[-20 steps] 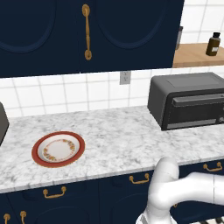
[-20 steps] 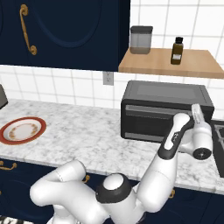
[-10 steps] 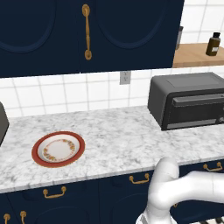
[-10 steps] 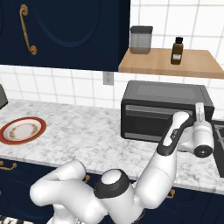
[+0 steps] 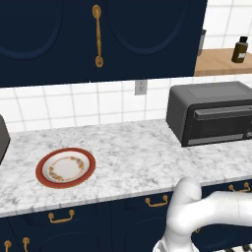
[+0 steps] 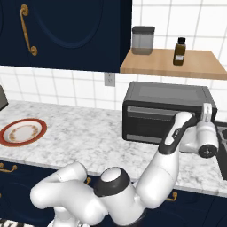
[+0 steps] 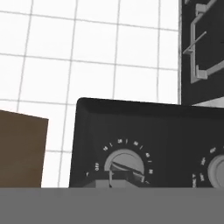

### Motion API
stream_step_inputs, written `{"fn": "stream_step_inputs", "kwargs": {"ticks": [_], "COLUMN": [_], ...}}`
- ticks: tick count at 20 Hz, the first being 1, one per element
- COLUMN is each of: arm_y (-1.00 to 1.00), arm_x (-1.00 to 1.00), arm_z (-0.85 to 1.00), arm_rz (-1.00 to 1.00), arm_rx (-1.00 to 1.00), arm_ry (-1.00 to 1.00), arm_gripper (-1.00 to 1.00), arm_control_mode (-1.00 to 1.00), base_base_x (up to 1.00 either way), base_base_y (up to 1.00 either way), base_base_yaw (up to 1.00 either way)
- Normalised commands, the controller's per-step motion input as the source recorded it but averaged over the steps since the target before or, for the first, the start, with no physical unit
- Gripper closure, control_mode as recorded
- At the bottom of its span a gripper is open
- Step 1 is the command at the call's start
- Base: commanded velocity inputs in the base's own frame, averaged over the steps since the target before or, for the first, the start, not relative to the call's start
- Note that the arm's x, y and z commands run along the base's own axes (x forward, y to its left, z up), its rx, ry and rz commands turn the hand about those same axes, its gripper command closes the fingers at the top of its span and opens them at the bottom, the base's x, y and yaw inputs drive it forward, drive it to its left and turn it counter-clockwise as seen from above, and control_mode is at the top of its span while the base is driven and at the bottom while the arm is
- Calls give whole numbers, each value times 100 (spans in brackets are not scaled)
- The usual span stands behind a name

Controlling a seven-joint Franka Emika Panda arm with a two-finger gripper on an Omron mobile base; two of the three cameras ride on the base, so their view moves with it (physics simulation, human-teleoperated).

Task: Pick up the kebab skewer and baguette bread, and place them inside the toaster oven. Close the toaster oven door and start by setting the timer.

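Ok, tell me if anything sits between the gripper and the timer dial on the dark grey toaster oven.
Nothing visible does. In the hand view the closed gripper is right up against the round grey timer dial on the dark grey boxy toaster oven, with no object between them. Whether the fingertips actually touch the dial cannot be told.

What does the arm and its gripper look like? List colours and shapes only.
The arm is glossy white, built of rounded tubular links with dark grey joint caps and a dark band near the wrist. The gripper is a white hand with small dark fingertips.
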Motion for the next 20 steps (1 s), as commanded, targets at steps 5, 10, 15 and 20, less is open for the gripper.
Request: {"fn": "stream_step_inputs", "kwargs": {"ticks": [5, 10, 15, 20], "arm_y": [0, 0, 0, -1], "arm_x": [0, 0, 0, 0], "arm_z": [-9, -10, -11, -22], "arm_rz": [0, -1, -4, -8], "arm_rx": [19, 19, 18, 16], "arm_ry": [0, 0, 0, 0], "arm_gripper": [100, 100, 100, 100], "arm_control_mode": [-100, -100, -100, -100], "base_base_x": [0, 0, 0, 0], "base_base_y": [0, 0, 0, 0], "base_base_yaw": [0, 0, 0, 0]}}
